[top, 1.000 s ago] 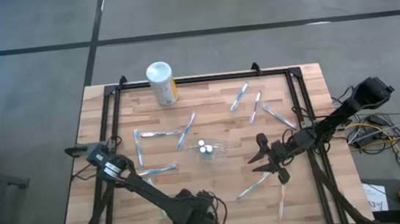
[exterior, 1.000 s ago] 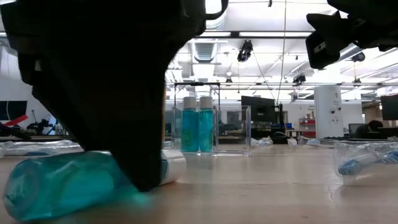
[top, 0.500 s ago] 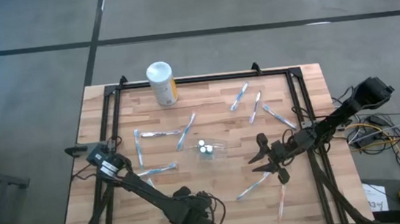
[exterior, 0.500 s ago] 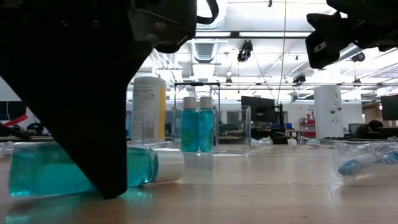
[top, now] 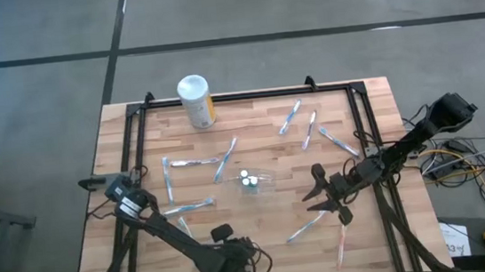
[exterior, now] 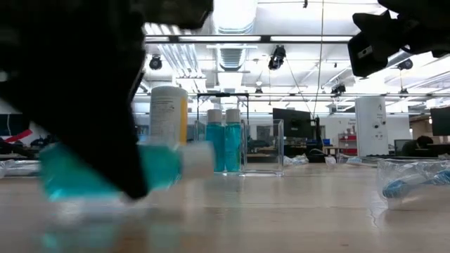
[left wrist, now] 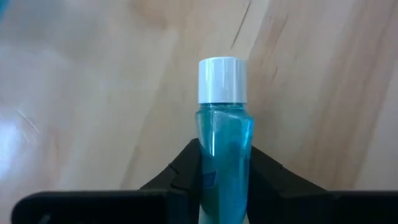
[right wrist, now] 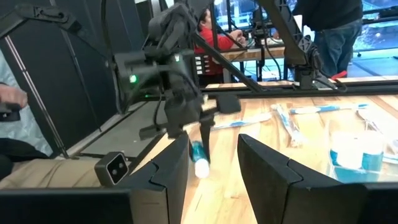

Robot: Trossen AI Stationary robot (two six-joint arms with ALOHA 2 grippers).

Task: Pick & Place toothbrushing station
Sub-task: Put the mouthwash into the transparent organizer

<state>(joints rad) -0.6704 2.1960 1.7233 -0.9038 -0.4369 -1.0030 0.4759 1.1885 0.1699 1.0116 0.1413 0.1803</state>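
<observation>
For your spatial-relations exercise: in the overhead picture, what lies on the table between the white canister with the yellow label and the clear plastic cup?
In the high view, one toothbrush lies between the canister and the cup; otherwise bare wood.

At least nine toothbrushes [top: 225, 160] are counted in the high view; whether a tenth lies among them cannot be told. Three teal tubes [exterior: 225, 140] with white caps are counted: two are seen inside the cup, and a third [left wrist: 224, 130] is seen outside it. One clear cup [top: 266, 181] is counted. One white canister [top: 194, 100] with a yellow label is counted.
</observation>
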